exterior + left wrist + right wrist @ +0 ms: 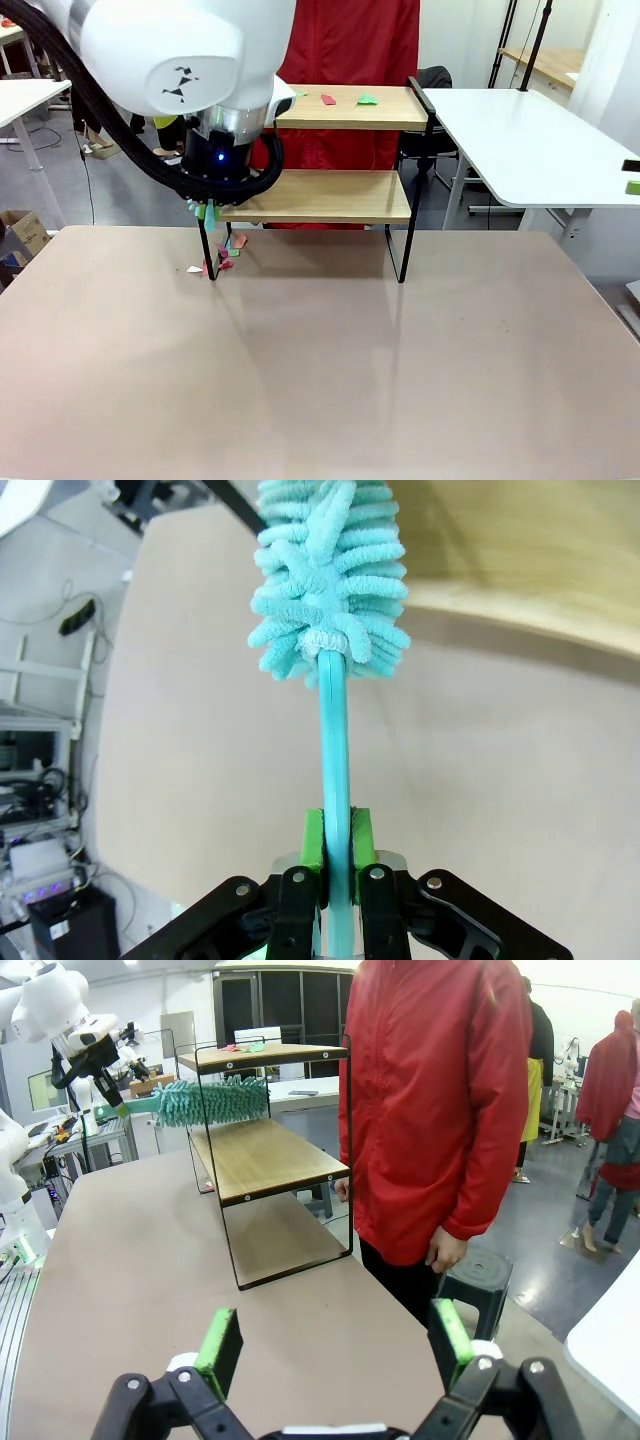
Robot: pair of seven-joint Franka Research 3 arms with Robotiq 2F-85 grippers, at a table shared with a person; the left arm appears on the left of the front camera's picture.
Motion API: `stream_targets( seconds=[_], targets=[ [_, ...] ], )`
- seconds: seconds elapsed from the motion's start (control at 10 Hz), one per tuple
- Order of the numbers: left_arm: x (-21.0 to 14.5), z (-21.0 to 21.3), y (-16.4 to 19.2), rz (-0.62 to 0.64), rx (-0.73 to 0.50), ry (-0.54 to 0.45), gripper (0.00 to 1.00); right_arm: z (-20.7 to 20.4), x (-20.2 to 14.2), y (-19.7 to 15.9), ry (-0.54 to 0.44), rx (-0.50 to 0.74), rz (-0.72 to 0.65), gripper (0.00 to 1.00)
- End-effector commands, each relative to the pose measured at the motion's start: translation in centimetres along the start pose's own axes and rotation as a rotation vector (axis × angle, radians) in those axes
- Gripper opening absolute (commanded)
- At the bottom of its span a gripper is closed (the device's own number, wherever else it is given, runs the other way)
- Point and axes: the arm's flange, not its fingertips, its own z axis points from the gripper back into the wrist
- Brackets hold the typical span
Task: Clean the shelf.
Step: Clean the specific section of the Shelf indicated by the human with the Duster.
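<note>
The shelf (340, 195) stands at the table's far middle: two wooden boards in a thin black frame. Red and green paper scraps (328, 99) lie on its top board. More scraps (222, 258) lie on the table by its front left leg. My left gripper (337, 825) is shut on the handle of a teal fluffy duster (330, 570). In the right wrist view the duster head (210, 1102) hangs between the two boards at the shelf's (270, 1160) far end. My right gripper (335, 1345) is open and holds nothing, a short way off the shelf's other end.
A person in a red jacket (440, 1110) stands close behind the shelf, hands down. My left arm's wrist (215, 150) covers the shelf's left end in the front view. A white table (530, 140) stands at the back right. The near tabletop (320, 380) is bare.
</note>
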Motion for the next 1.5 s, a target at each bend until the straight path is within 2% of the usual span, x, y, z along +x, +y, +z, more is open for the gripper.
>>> stream_targets(
  seconds=[0.0,0.4,0.7,1.0,1.4],
  targets=[
    [-0.3,1.0,1.6,-0.028,-0.076,-0.049,0.13,-0.1,0.4,0.1,0.001,0.002,0.008,1.00],
    [-0.6,2.0,2.6,-0.162,-0.232,-0.089,0.13,-0.1,0.4,0.1,0.001,0.002,0.008,1.00],
    [-1.0,2.6,3.4,-0.244,-0.258,-0.124,0.13,-0.1,0.4,0.1,0.001,0.002,0.008,1.00],
    [-0.6,2.5,5.9,-0.437,-0.371,-0.166,0.13,-0.1,0.4,0.1,0.001,0.002,0.008,1.00],
    [0.5,0.1,10.3,-0.748,-0.636,-0.218,0.13,-0.1,0.4,0.1,0.001,0.002,0.008,1.00]
  ],
)
